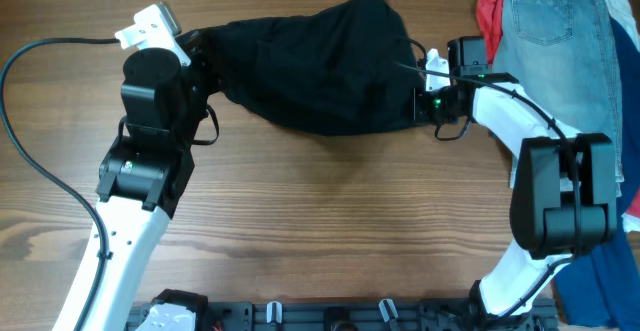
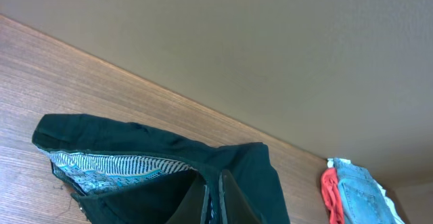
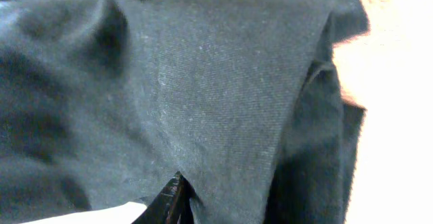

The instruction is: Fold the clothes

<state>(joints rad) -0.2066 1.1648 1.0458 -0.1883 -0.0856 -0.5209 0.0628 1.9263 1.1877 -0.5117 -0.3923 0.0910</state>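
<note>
The clothes [image 1: 320, 61] are a black garment bunched across the far middle of the table, stretched between my two grippers. My left gripper [image 1: 197, 56] holds its left end. In the left wrist view the fingers [image 2: 215, 197] are shut on the black fabric [image 2: 169, 149], beside a blue-and-white striped lining [image 2: 108, 164]. My right gripper [image 1: 422, 91] is at the garment's right end. In the right wrist view black cloth [image 3: 223, 82] fills the picture and creases run into the gripper [image 3: 181, 193], where one dark finger [image 3: 169, 202] shows pressed into the fabric.
Light-blue denim shorts [image 1: 555, 26] and a red cloth [image 1: 487, 11] lie at the far right, just behind the right arm. More blue fabric [image 1: 605, 281] hangs at the right edge. A black cable [image 1: 20, 121] loops on the left.
</note>
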